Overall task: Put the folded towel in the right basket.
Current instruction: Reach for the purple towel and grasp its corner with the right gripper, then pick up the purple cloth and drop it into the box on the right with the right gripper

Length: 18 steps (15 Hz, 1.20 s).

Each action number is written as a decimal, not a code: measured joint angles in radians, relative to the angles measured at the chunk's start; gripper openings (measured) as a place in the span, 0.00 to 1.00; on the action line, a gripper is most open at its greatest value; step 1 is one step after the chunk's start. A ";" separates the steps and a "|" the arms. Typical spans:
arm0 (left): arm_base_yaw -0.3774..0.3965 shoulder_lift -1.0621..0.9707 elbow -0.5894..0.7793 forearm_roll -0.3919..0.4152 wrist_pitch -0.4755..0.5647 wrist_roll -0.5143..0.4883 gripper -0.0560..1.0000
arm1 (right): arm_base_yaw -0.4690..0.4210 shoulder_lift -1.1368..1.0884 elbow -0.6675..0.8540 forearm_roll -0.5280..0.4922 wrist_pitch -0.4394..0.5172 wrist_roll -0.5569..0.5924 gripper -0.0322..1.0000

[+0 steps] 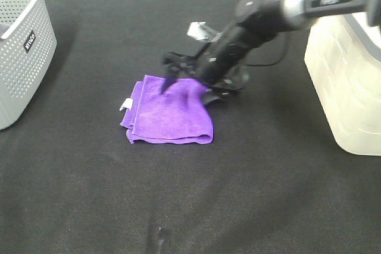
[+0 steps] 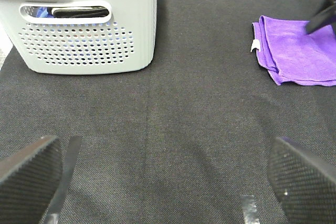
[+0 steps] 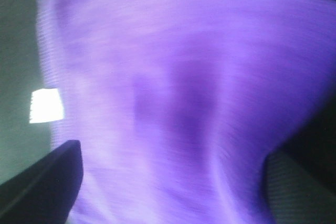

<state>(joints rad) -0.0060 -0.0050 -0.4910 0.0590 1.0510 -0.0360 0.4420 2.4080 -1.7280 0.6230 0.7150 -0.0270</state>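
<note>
The folded purple towel (image 1: pixel 169 114) lies flat on the black cloth near the middle, with a small white tag on its left edge. It also shows in the left wrist view (image 2: pixel 299 51) and fills the blurred right wrist view (image 3: pixel 173 87). My right gripper (image 1: pixel 189 89) reaches across from the right and sits low over the towel's far right edge, jaws open with a finger on each side of the cloth (image 3: pixel 173 182). My left gripper (image 2: pixel 168 182) is open and empty, low over bare cloth well away from the towel. The right basket (image 1: pixel 348 87) is pale cream.
A grey perforated basket (image 1: pixel 24 46) stands at the far left and also shows in the left wrist view (image 2: pixel 89 40), with dark items inside. Black cloth covers the table.
</note>
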 joint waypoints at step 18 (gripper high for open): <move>0.000 0.000 0.000 0.000 0.000 0.000 0.99 | -0.316 -0.461 -0.459 -0.578 0.490 -0.017 0.16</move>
<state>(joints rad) -0.0060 -0.0050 -0.4910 0.0590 1.0510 -0.0360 0.1260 1.9470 -2.1870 0.0450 1.2050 -0.0440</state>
